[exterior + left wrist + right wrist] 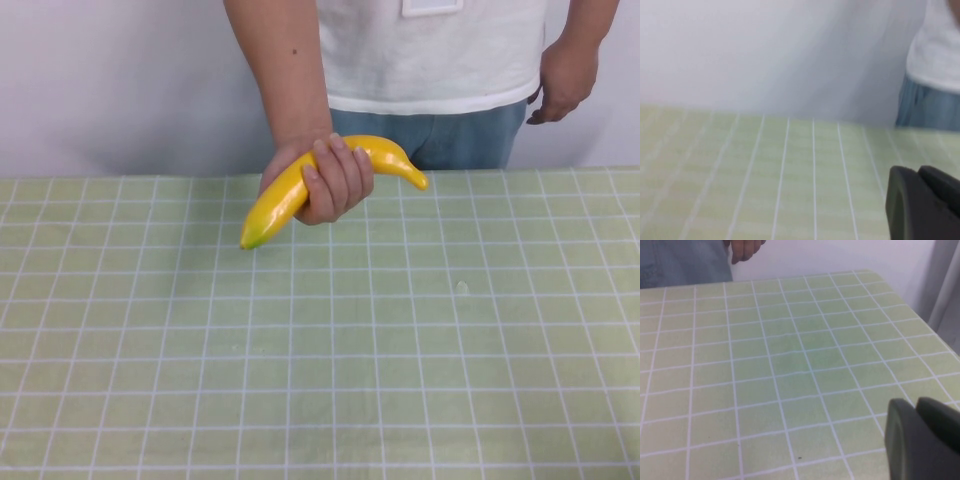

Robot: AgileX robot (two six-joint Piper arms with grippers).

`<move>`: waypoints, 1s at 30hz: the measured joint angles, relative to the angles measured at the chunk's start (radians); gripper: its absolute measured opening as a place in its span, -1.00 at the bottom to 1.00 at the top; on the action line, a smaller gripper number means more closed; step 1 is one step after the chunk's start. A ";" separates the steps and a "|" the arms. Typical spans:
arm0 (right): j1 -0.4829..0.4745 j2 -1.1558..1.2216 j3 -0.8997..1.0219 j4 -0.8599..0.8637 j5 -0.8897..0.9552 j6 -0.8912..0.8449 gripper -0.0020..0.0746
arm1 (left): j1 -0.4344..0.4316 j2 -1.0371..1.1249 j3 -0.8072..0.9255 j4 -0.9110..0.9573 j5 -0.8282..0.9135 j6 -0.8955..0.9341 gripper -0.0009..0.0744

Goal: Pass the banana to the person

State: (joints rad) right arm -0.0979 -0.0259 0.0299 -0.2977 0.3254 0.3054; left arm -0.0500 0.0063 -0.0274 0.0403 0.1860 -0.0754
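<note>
The person [430, 50] stands behind the far edge of the table in a white T-shirt and blue jeans. One of the person's hands [335, 180] grips the yellow banana [272, 208] around its middle, just above the cloth at the far centre, with the greenish tip pointing down to the left. Neither gripper shows in the high view. My left gripper [918, 173] appears in its wrist view, shut and empty, well above the cloth, with the person's shirt and jeans [927, 102] beyond. My right gripper [915, 404] is shut and empty above the table's right part.
A pale green cloth with a white grid [320, 380] covers the table. A white wall stands behind it. The table's far right corner [865, 272] shows in the right wrist view, and the person's other hand [745, 249] hangs by the jeans.
</note>
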 joint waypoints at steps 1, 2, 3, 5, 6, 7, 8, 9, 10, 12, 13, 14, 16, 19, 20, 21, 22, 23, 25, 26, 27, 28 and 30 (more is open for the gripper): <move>0.000 0.000 0.000 0.000 0.000 0.000 -0.97 | 0.000 -0.008 0.027 -0.007 0.012 -0.005 -0.97; 0.000 0.000 0.000 0.000 0.000 0.000 -0.97 | 0.000 -0.013 0.043 -0.011 0.027 -0.015 -0.97; 0.000 0.000 0.000 0.000 0.000 0.000 -0.97 | 0.000 -0.015 0.048 -0.014 0.057 -0.027 -0.97; 0.000 0.000 0.000 0.000 0.000 0.000 -0.97 | 0.000 -0.017 0.052 -0.013 0.131 -0.043 -0.97; 0.000 0.000 0.000 0.000 0.000 0.000 -0.97 | 0.000 -0.017 0.053 -0.013 0.158 -0.043 -0.97; 0.000 0.000 0.000 0.000 0.000 0.000 -0.97 | -0.002 -0.017 0.053 -0.013 0.168 -0.043 -0.97; 0.000 0.000 0.000 0.000 0.000 0.000 -0.97 | -0.012 -0.019 0.053 -0.013 0.170 -0.036 -0.97; 0.000 0.000 0.000 0.000 0.000 0.000 -0.97 | -0.023 -0.018 0.053 -0.013 0.172 -0.032 -0.97; 0.000 0.000 0.000 0.000 0.000 0.000 -0.97 | -0.034 -0.018 0.053 -0.013 0.174 -0.030 -0.97; 0.000 0.000 0.000 0.000 0.000 0.000 -0.97 | -0.051 -0.018 0.053 -0.013 0.174 -0.030 -0.97; 0.000 0.000 0.000 0.000 0.000 0.000 -0.97 | -0.059 -0.018 0.053 -0.013 0.174 -0.030 -0.97; 0.000 0.000 0.000 0.000 0.000 0.000 -0.97 | -0.062 -0.018 0.053 -0.013 0.174 -0.032 -0.97; 0.000 0.000 0.000 0.000 0.000 0.000 -0.97 | -0.064 -0.018 0.051 -0.013 0.174 -0.032 -0.97; 0.000 0.000 0.000 0.000 0.000 0.000 -0.97 | -0.065 -0.018 0.051 -0.012 0.174 -0.032 -0.97; 0.000 0.000 0.000 0.000 0.000 0.000 -0.97 | -0.065 -0.018 0.051 -0.009 0.174 -0.032 -0.97; 0.000 0.000 0.000 0.000 0.000 0.000 -0.97 | -0.065 -0.018 0.051 -0.009 0.174 -0.032 -0.97; 0.000 0.000 0.000 0.000 0.000 0.000 -0.97 | -0.065 -0.018 0.051 -0.009 0.174 -0.032 -0.97; 0.000 0.000 0.000 0.000 0.000 0.000 -0.97 | -0.065 -0.018 0.051 -0.009 0.174 -0.032 -0.97; 0.000 0.000 0.000 0.000 0.000 0.000 -0.97 | -0.065 -0.018 0.051 -0.009 0.174 -0.032 -0.97; 0.000 0.000 0.000 0.000 0.000 0.000 -0.97 | -0.065 -0.018 0.051 -0.009 0.174 -0.032 -0.97; 0.000 0.000 0.000 0.000 0.000 0.000 -0.97 | -0.065 -0.018 0.051 -0.008 0.174 -0.032 -0.97; 0.000 0.000 0.000 0.000 0.000 0.000 -0.97 | -0.065 -0.018 0.051 -0.008 0.174 -0.032 -0.97; 0.000 0.000 0.000 0.000 0.000 0.000 -0.97 | -0.065 -0.018 0.051 -0.008 0.174 -0.032 -0.97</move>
State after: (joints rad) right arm -0.0979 -0.0259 0.0299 -0.2977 0.3254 0.3054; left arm -0.1146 -0.0119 0.0237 0.0328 0.3601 -0.1070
